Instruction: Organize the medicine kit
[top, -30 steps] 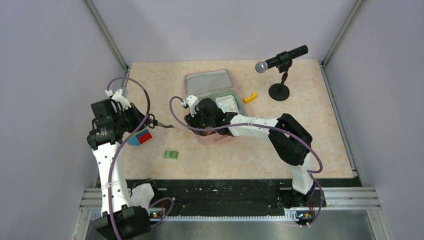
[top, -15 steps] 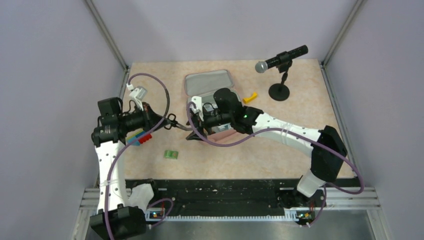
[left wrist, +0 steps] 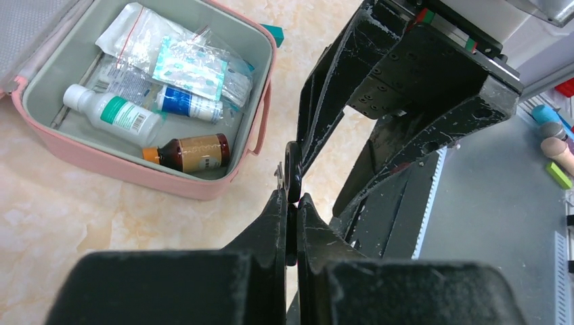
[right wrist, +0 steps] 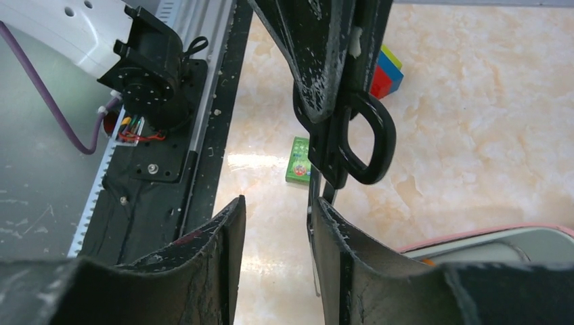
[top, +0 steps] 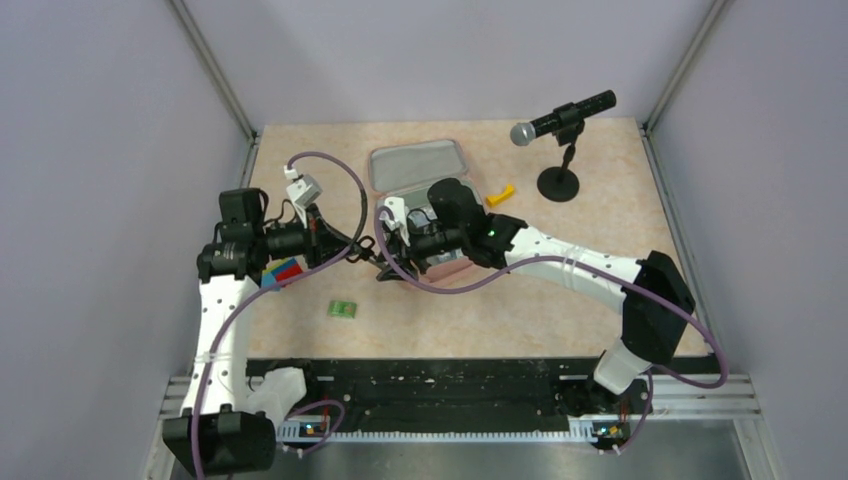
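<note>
A: Medicine kit (top: 420,165), overhead: location?
B: Centre of table (top: 560,300), lid open; left gripper (top: 365,245) and right gripper (top: 385,268) meet beside its near-left corner, apparently for a handover.
A: Left wrist?
B: Clamped on thin black scissors (left wrist: 292,162). Kit walls soft pink, lining grey-green, bottles (left wrist: 112,112) inside.
A: Right wrist?
B: Jaws apart around the tip; handle loop glossy, rounded.

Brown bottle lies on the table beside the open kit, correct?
Not quite. The brown bottle lies inside the open kit, not on the table beside it. The left wrist view shows it.
</note>
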